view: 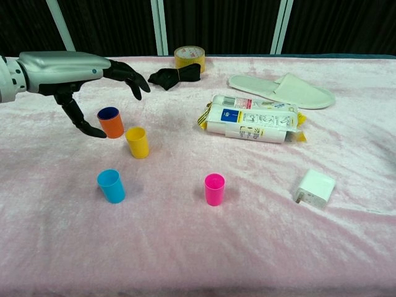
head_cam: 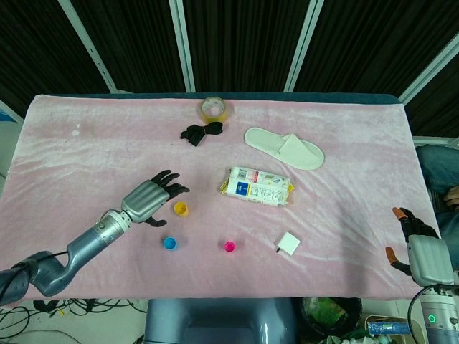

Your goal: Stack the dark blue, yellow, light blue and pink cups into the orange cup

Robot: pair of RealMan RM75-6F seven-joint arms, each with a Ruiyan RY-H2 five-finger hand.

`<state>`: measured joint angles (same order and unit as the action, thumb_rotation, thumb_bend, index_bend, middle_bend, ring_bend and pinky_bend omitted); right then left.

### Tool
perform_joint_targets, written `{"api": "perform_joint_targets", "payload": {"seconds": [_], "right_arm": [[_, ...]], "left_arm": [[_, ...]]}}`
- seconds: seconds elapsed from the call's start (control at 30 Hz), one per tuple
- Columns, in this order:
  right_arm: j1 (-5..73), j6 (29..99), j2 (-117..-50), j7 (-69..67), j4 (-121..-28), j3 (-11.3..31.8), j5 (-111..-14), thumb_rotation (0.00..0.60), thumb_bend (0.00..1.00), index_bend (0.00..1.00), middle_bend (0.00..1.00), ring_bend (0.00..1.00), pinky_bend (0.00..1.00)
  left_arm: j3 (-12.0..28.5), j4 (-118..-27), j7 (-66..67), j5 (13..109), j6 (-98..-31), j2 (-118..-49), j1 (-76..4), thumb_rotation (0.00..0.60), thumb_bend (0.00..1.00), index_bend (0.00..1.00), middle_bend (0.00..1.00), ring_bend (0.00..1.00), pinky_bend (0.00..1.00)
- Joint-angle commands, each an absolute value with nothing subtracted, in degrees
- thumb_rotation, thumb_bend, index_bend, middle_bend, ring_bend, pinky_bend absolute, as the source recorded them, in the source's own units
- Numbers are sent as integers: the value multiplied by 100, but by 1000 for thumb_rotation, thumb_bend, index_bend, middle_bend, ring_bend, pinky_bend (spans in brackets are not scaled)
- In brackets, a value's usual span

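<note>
Orange cup (view: pixel 112 125), yellow cup (view: pixel 137 142), light blue cup (view: pixel 111 185), pink cup (view: pixel 214 189), pink cloth (view: pixel 260 241).
</note>
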<state>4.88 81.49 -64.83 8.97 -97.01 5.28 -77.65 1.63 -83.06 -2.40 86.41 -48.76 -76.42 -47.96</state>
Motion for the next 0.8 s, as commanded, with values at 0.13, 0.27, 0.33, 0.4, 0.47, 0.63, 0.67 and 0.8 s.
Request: {"api": "perform_joint_targets", "payload": {"seconds": [0.13,0.27,0.33,0.4,0.47,0.63,0.67,0.8], "right_arm": [[494,8133,-6475,879,-9702,530,-7760,600,297,131,99,173,239],[489,8137,-6471,873,-9704,528,-7759,600,297,131,99,173,239],[492,8130,-6471,870,-9703,529,-7754,600,297,131,99,173,239],[494,8124,-6468,861,-9703,532,-7747,600,297,131,100,173,239],[491,8129,-6462,842,-9699,543,-7733,600,297,131,100,173,239],[496,8115,-6456,824,-9695,546,-7726,600,296,131,99,173,238],[497,8113,-6455,824,-9694,544,-7728,600,296,131,100,173,238],[500,8102,-6457,820,-9691,544,-7721,600,297,131,100,173,238]], "left_arm": [[134,-8132,52,8500,-4544,-7910,-4923,600,195,173,239,0,0],[196,-7882,108,8358,-4423,-8147,-4980,600,209,182,246,0,0],[249,-7682,38,8237,-4302,-8320,-5030,600,221,189,255,0,0],[266,-7501,-9,8197,-4213,-8462,-5078,600,222,199,267,0,0],[268,-7324,-71,8188,-4140,-8611,-5121,600,232,221,287,0,0],[280,-7051,-226,8234,-4129,-8810,-5169,600,255,285,336,0,0],[281,-7018,-244,8240,-4124,-8831,-5177,600,255,294,343,0,0],[287,-6889,-314,8268,-4105,-8925,-5217,600,267,339,389,0,0]]}}
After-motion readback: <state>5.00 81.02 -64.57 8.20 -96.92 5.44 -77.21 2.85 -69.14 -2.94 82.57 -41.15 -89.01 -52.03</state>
